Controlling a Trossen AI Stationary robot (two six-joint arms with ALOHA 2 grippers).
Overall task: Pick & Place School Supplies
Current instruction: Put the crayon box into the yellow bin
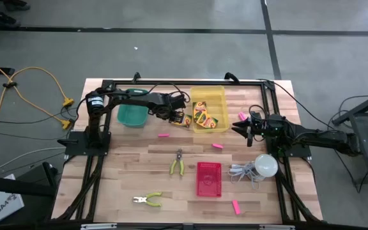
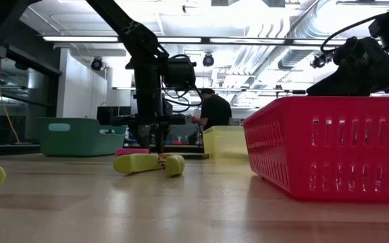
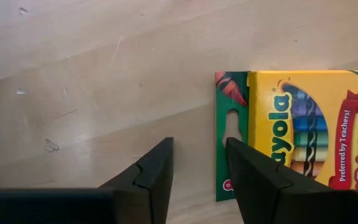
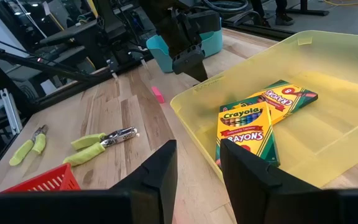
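The left gripper, fingers spread and empty, hovers over a crayon box on the worktop, probably about to descend and pinch its green edge.

Yellow bin holding crayon boxes, pink erasers (scattered), red basket

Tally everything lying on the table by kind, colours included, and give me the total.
Crayon boxes, yellow and green: 3
Pink erasers: 4
Pliers with yellow-green handles: 2
Bins, one teal, one yellow, one red: 3
White bulb with cord: 1
Total: 13
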